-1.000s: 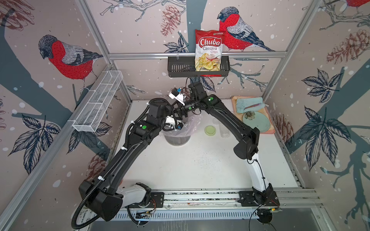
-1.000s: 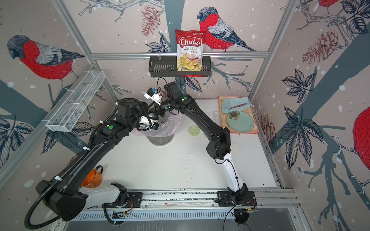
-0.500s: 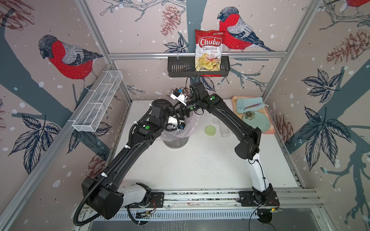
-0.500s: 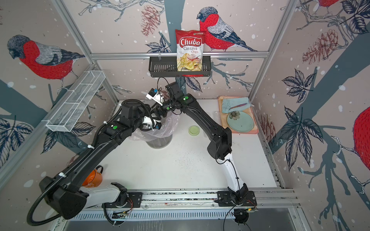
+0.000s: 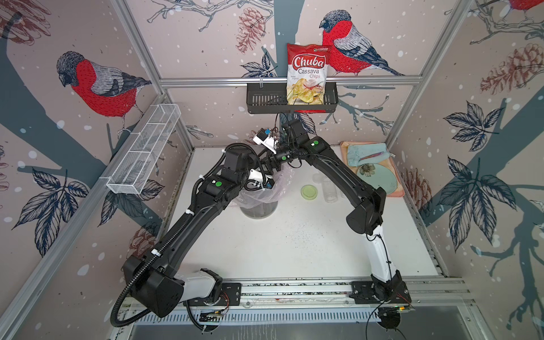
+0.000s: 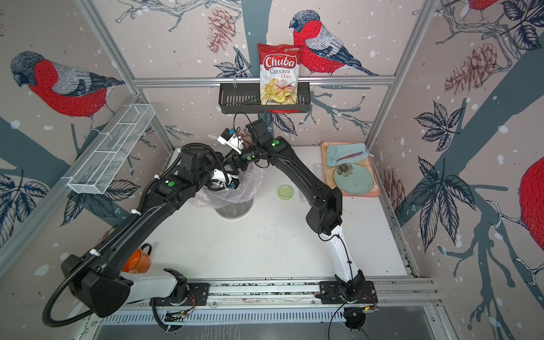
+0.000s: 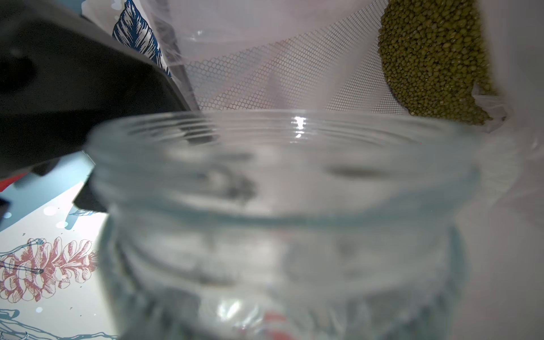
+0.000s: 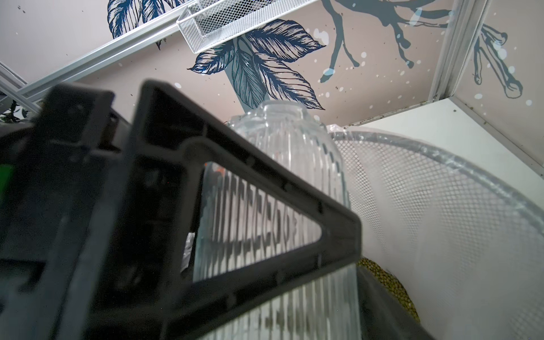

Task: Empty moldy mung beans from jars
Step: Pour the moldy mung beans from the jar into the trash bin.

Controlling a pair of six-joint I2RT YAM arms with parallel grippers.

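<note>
Right claw (image 8: 356, 265) is closed on one ribbed clear jar (image 8: 294, 153), held over the bin (image 8: 441, 159); whether the left claw (image 5: 265, 185) grips it cannot be told. Olive-green beans (image 7: 432, 59) are heaped in the bin. One tube (image 5: 328, 188) and one short jar (image 5: 317, 177) are stood beside one green lid (image 5: 308, 191) on the tabletop (image 5: 294, 244)

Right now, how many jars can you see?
3. A ribbed glass jar is tipped into the bin; a clear tube and a shorter clear jar stand beside the green lid. Others may be hidden.

Chip bag (image 5: 307, 73): "Chuba Cassava Chips"
</note>
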